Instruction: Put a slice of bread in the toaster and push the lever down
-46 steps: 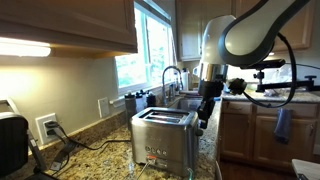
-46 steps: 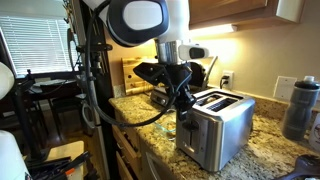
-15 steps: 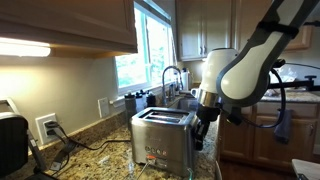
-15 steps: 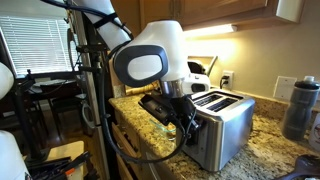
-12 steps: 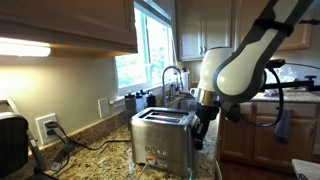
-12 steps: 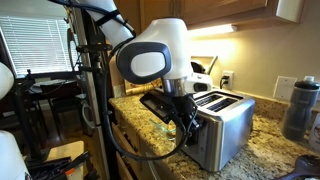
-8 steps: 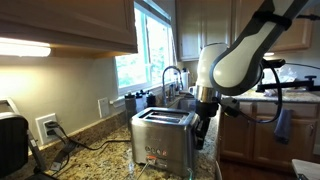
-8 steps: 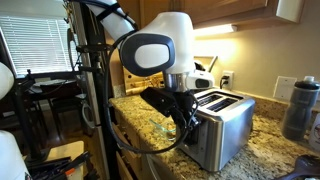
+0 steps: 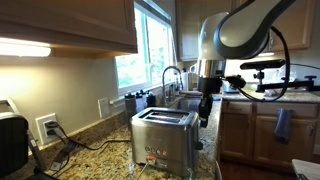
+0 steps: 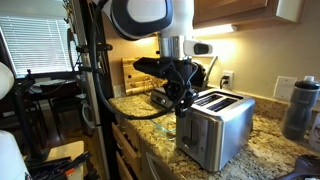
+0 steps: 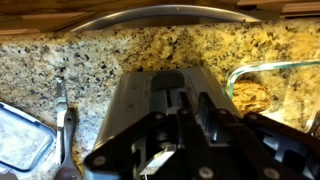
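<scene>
The stainless-steel toaster (image 9: 163,140) stands on the granite counter and shows in both exterior views (image 10: 218,125). In the wrist view its narrow end lies below the camera. I cannot see whether bread is in the slots. My gripper (image 9: 205,112) hangs at the toaster's narrow end, level with its top edge (image 10: 184,100). Its dark fingers (image 11: 186,135) are slightly open with nothing between them. The lever is below the fingers.
A glass dish (image 11: 262,92) with something tan in it sits beside the toaster. A clear plastic tub (image 11: 20,138) and a metal utensil (image 11: 66,125) lie on the counter. There is also a black appliance (image 9: 10,140), a sink faucet (image 9: 170,76) and a dark bottle (image 10: 300,105).
The arm has lifted: the gripper rose from low beside the toaster's end to about the level of its top. The toaster has not moved.
</scene>
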Robot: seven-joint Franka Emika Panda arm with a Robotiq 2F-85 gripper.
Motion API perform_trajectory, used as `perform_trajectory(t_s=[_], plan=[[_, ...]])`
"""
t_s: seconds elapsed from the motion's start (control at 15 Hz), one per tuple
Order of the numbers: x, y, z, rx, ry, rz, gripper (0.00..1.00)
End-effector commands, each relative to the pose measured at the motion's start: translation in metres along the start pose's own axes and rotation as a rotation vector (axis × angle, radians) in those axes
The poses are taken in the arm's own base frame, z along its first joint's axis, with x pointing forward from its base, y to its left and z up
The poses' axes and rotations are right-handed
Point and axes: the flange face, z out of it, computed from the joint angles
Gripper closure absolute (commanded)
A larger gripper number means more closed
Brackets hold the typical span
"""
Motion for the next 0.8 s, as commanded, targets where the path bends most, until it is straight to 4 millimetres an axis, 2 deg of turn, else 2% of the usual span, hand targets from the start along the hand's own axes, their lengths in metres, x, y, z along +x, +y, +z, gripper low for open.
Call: perform_trajectory(t_s=[0.0,0.27,0.53,0.6,0.67,0.73], plan=[[-0.004,0.000,-0.040,-0.003,-0.020,-0.021,0.53],[0.002,0.002,-0.062,-0.017,-0.068,-0.039,0.27],[0.007,0.002,-0.070,-0.044,-0.096,-0.056,0.02],[0.008,0.002,-0.070,-0.046,-0.102,-0.045,0.01],[0.010,0.001,-0.064,-0.028,-0.078,-0.049,0.14],[0.010,0.001,-0.064,-0.029,-0.081,-0.050,0.06]])
